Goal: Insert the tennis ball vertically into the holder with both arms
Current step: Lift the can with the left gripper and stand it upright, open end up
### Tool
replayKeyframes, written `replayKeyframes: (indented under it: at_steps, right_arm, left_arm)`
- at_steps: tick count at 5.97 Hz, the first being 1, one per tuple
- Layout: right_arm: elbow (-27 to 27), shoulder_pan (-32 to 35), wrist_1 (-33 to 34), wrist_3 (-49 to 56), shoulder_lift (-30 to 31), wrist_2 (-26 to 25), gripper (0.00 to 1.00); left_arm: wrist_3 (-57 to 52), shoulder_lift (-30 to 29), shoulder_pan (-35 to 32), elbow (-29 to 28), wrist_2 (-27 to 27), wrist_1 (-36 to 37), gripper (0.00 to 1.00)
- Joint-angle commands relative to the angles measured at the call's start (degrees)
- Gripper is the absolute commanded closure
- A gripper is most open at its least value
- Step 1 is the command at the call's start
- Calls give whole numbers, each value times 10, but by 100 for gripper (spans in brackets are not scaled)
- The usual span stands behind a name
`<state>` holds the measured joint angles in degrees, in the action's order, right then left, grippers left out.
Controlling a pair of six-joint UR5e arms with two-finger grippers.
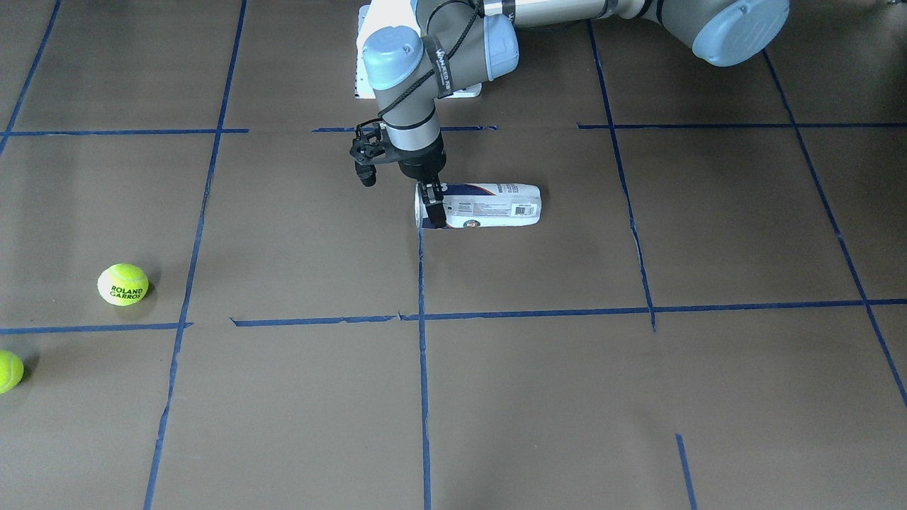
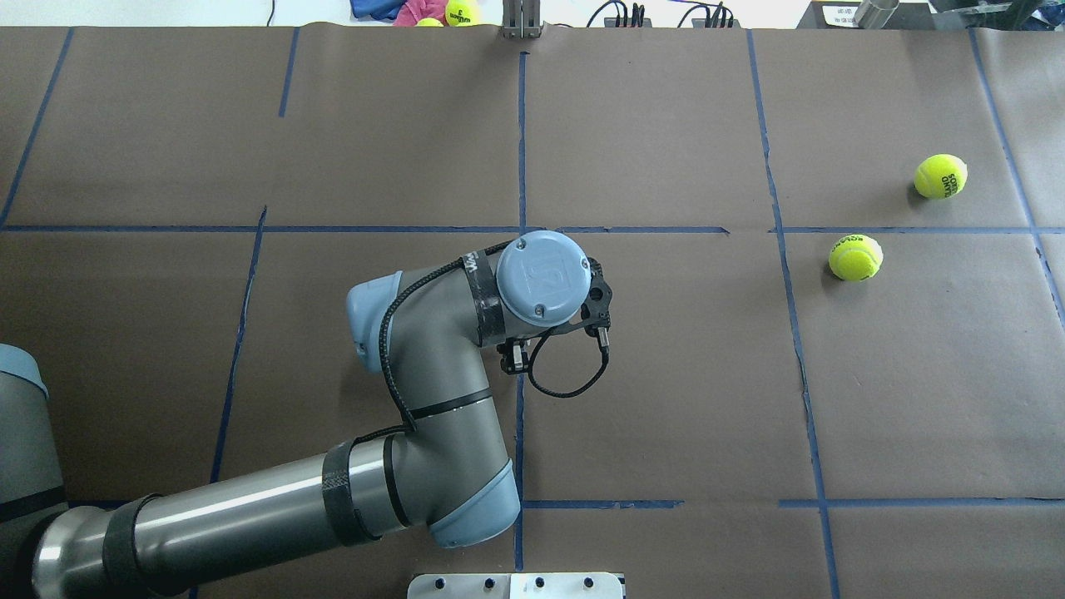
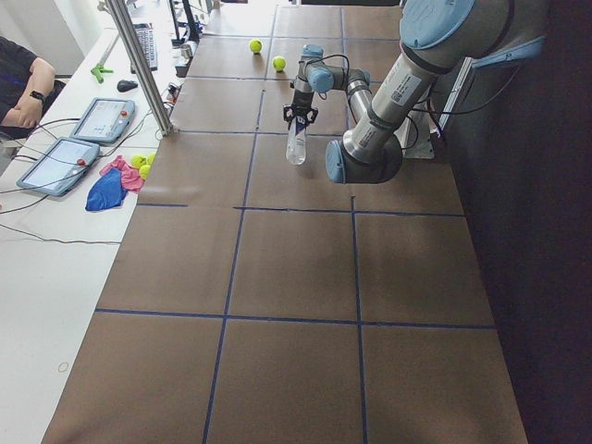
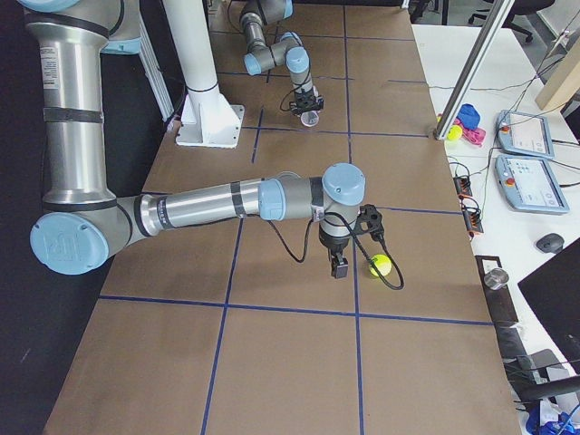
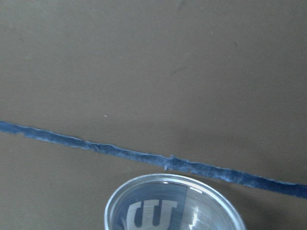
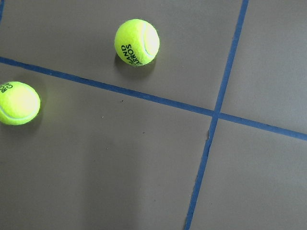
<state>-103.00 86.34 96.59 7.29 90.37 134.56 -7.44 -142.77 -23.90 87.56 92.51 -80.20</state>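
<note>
Pinching holder (image 1: 490, 205) mouth end, L pincer (image 1: 433, 210)

The left hand (image 3: 298, 118) grips the far end of the pale holder (image 3: 296, 146), which stretches from the hand toward the camera over the brown counter (image 3: 296, 268), while one tennis ball (image 3: 278, 63) and a second tennis ball (image 3: 254, 45) lie well beyond the hand.

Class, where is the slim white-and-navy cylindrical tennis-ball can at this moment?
In the front-facing view, the tennis-ball can is horizontal above centre, its view-left end in the left gripper.
</note>
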Motion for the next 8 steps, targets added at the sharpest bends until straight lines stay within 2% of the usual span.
replayKeyframes:
  at_steps: [1,2,4,6,8]
  right_arm:
    - [-1,0,0,0,0,0,0]
    - [-1,0,0,0,0,0,0]
    - [-3,0,0,-1,0,0,0]
    - [-4,0,0,-8,0,1,0]
    - [-5,0,0,-8,0,1,0]
  left_arm:
    - [38,-6,-40,69,30,-54,32]
    - [86,-5,-74,70,79,-138,31]
    - [184,5,-111,69,124,-328,31]
    - [275,91,-111,67,123,-587,31]
    - [316,158,-112,56,103,-795,31]
